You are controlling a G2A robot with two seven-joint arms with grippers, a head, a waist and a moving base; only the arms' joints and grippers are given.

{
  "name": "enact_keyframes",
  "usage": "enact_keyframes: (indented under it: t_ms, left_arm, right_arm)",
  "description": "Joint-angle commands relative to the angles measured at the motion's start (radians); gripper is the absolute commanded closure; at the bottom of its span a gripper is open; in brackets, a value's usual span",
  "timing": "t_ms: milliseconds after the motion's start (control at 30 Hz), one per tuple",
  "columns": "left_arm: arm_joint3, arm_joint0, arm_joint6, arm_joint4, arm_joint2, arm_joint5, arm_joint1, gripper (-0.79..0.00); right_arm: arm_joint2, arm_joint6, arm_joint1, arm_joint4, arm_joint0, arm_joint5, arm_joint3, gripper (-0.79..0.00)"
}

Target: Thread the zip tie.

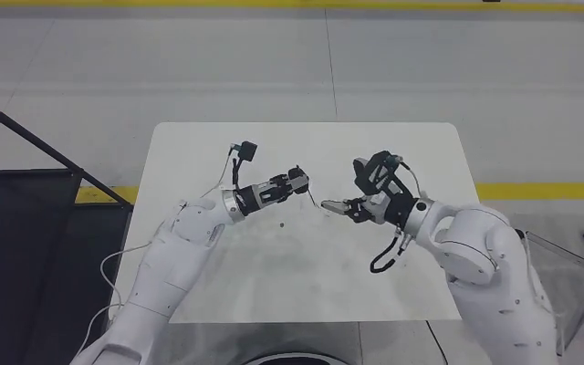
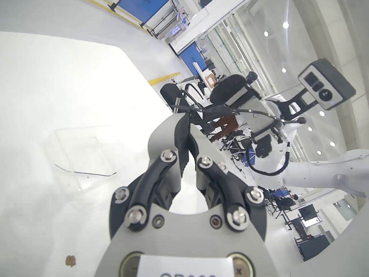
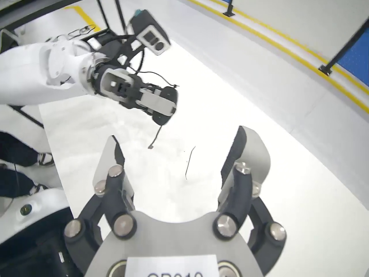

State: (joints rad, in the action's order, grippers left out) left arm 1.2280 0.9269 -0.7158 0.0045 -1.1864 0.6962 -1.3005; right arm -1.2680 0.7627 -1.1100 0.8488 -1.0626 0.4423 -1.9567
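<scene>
Left tool (image 2: pixel 184 121) pinches the zip tie (image 3: pixel 156 136) above the desk (image 1: pixel 274 283); right tool (image 3: pixel 178 151), fingers spread wide, hangs near, to its right.

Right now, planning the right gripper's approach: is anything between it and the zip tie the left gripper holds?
Nothing visible. The open right gripper faces the zip tie dangling from the shut left gripper, with only air between them above the table.

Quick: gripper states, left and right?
Left gripper: shut on the zip tie.
Right gripper: open, holding nothing.
</scene>
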Motion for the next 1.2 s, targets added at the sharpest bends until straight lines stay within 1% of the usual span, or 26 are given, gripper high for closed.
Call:
enact_keyframes:
  t_ms: [0, 233, 300, 367, 467, 533, 600, 700, 800, 833, 867, 1000, 1067, 1100, 1167]
  left_arm:
    - [0.0, 0.0, 0.001, 0.0, 0.0, -0.001, 0.0, 0.0]
    - [0.0, 0.0, 0.001, 0.0, 0.0, -0.001, 0.0, 0.0]
    - [0.0, 0.0, 0.001, 0.0, 0.0, -0.001, 0.0, 0.0]
    - [0.021, 0.014, 0.027, 0.009, 0.002, -0.015, 0.0, 0.0]
    - [0.039, 0.024, 0.047, 0.015, 0.005, -0.014, 0.001, 0.0]
    - [0.044, 0.026, 0.053, 0.019, 0.009, -0.01, 0.001, 0.0]
    - [0.046, 0.025, 0.056, 0.021, 0.013, -0.005, 0.002, 0.0]
    - [0.045, 0.023, 0.055, 0.023, 0.016, -0.002, 0.003, 0.0]
    - [0.045, 0.023, 0.056, 0.024, 0.018, 0.001, 0.004, 0.0]
    - [0.047, 0.023, 0.055, 0.023, 0.02, 0.004, 0.005, 0.0]
    - [0.046, 0.024, 0.055, 0.023, 0.02, 0.005, 0.005, 0.0]
    - [0.048, 0.026, 0.058, 0.018, 0.02, 0.011, 0.008, 0.0]
    - [0.05, 0.026, 0.056, 0.017, 0.02, 0.013, 0.009, 0.0]
    - [0.05, 0.026, 0.056, 0.017, 0.02, 0.014, 0.01, 0.0]
    - [0.049, 0.026, 0.056, 0.017, 0.021, 0.014, 0.011, 0.0]
  right_arm:
    - [0.002, 0.0, 0.0, 0.002, 0.001, 0.054, -0.001, -0.785]
    - [0.002, 0.0, 0.0, 0.002, 0.001, 0.054, -0.001, -0.785]
    - [0.011, -0.015, 0.0, 0.003, -0.013, 0.052, 0.004, -0.785]
    - [0.02, -0.015, -0.002, -0.04, -0.026, 0.03, 0.029, -0.785]
    - [0.036, 0.017, -0.006, -0.185, -0.022, 0.002, 0.086, -0.785]
    - [0.047, 0.048, -0.008, -0.255, -0.005, -0.025, 0.124, -0.739]
    - [0.06, 0.069, -0.011, -0.311, 0.016, -0.039, 0.156, -0.597]
    - [0.078, 0.087, -0.014, -0.352, 0.042, -0.058, 0.189, -0.533]
    - [0.097, 0.104, -0.017, -0.376, 0.066, -0.079, 0.214, -0.437]
    - [0.107, 0.112, -0.019, -0.389, 0.075, -0.086, 0.226, -0.391]
    - [0.111, 0.115, -0.02, -0.393, 0.08, -0.089, 0.231, -0.382]
    - [0.134, 0.124, -0.024, -0.415, 0.106, -0.101, 0.261, -0.305]
    - [0.145, 0.126, -0.025, -0.421, 0.118, -0.103, 0.273, -0.283]
    - [0.147, 0.126, -0.026, -0.423, 0.121, -0.103, 0.276, -0.249]
    - [0.153, 0.125, -0.027, -0.427, 0.127, -0.104, 0.282, -0.222]
